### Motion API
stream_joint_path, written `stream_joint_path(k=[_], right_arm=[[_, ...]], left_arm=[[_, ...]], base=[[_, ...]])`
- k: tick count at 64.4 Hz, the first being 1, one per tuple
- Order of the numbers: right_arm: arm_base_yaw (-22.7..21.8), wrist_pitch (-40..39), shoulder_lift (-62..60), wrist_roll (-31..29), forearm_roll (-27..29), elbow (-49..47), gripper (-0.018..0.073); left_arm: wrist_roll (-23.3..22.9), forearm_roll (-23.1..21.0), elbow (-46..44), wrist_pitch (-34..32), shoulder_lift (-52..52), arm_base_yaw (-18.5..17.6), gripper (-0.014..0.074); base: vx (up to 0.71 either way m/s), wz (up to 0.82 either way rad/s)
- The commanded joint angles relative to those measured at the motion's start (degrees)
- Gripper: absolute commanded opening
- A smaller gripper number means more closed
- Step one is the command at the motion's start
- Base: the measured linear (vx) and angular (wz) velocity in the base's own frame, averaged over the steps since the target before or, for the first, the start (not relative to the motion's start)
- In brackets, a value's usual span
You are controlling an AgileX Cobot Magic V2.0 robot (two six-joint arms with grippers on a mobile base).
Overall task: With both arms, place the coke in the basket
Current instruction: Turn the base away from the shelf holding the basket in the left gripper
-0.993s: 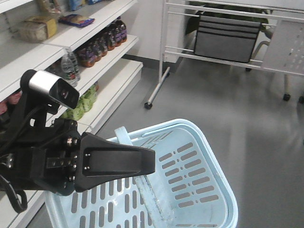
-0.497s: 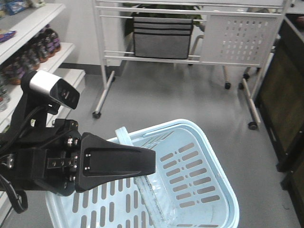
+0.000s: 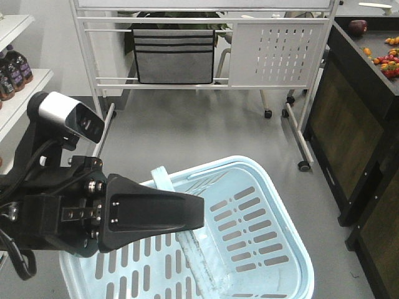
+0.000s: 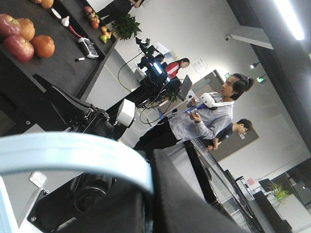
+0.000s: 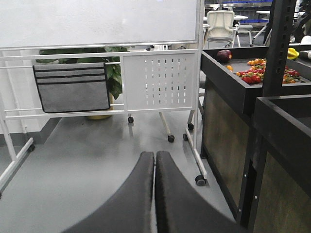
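The light blue basket (image 3: 293, 249) hangs low in the front view, slotted sides showing and nothing visible inside it. My left gripper (image 3: 198, 213), a black wedge with a grey webcam on top, reaches across the basket's near rim. In the left wrist view its jaws (image 4: 148, 194) are shut on the basket's blue handle (image 4: 73, 155). My right gripper (image 5: 155, 158) is shut with nothing between its fingers, pointing over bare grey floor. The coke is out of view.
A white wheeled board stand (image 3: 274, 56) with a grey fabric pocket (image 3: 174, 59) stands ahead. A dark produce counter (image 3: 361, 93) runs along the right. A shelf with dark bottles (image 3: 12, 65) is at the far left. People (image 4: 209, 116) stand in the left wrist view.
The front view has swung right: the bottle shelves slid off to the left and the board stand shifted left toward the centre and the dark counter came in. Left gripper and basket kept their place in frame.
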Motion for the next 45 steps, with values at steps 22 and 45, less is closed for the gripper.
stream_joint_path(k=[22,45], right_arm=[[-0.32,-4.09,-0.77,-0.23,-0.42,0.39,-0.0005],[-0.32,-4.09,-0.77,-0.23,-0.42,0.39,-0.0005]], left_arm=[[0.17,-4.85,-1.43,-10.97,-1.46,-0.27,-0.0006],[0.17,-4.85,-1.43,-10.97,-1.46,-0.27,-0.0006]], base=[[0.21,-0.05],[0.23,0.0]])
